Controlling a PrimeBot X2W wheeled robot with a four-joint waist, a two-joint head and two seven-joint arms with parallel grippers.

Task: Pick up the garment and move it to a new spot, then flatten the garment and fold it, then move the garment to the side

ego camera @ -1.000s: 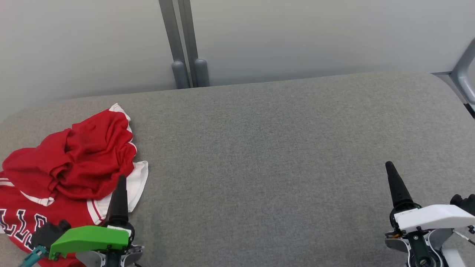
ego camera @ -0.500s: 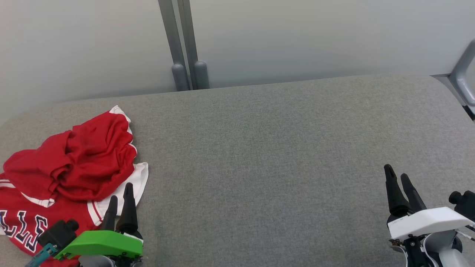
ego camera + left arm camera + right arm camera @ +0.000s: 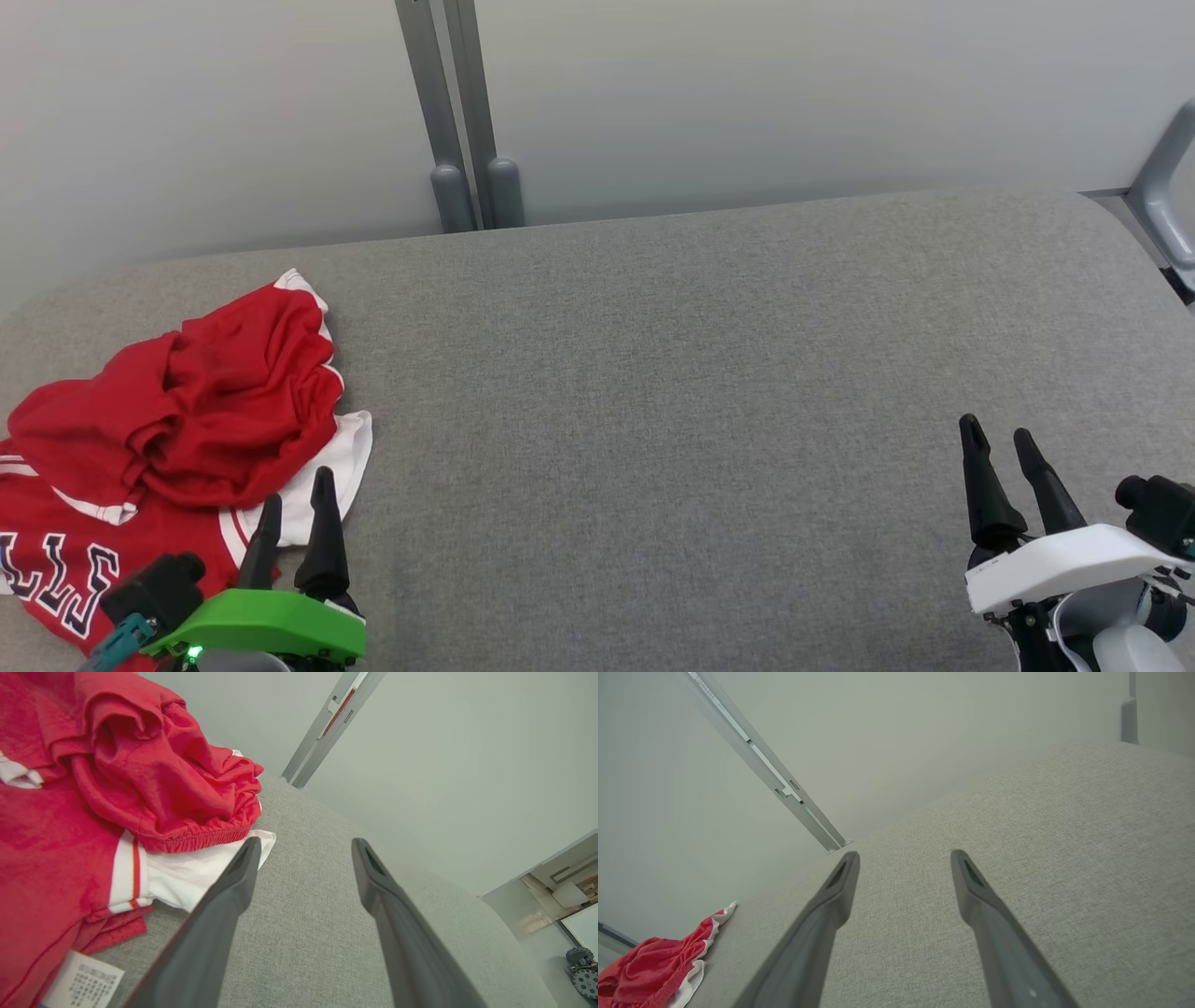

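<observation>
The garment (image 3: 177, 429) is a crumpled red jersey with white trim and dark lettering, heaped at the left end of the grey cushioned surface (image 3: 653, 392). My left gripper (image 3: 297, 490) hovers open at the heap's near right edge, its fingertips over the white trim. In the left wrist view the garment (image 3: 117, 788) lies to the left of the left gripper (image 3: 306, 844), with nothing between the fingers and a white care label at the bottom left. My right gripper (image 3: 994, 437) stands open far to the right over bare fabric. In the right wrist view the right gripper (image 3: 903, 856) holds nothing, and the garment (image 3: 654, 963) shows at the lower left.
A pale wall runs behind the surface, with a grey double post (image 3: 462, 112) at the back left of centre. A grey metal frame (image 3: 1162, 187) stands at the right end. The wide grey stretch between the two grippers is bare.
Both grippers have turned at the wrist, so two separate fingers show where one showed before. Both have slid slightly toward me. The garment lies as it did.
</observation>
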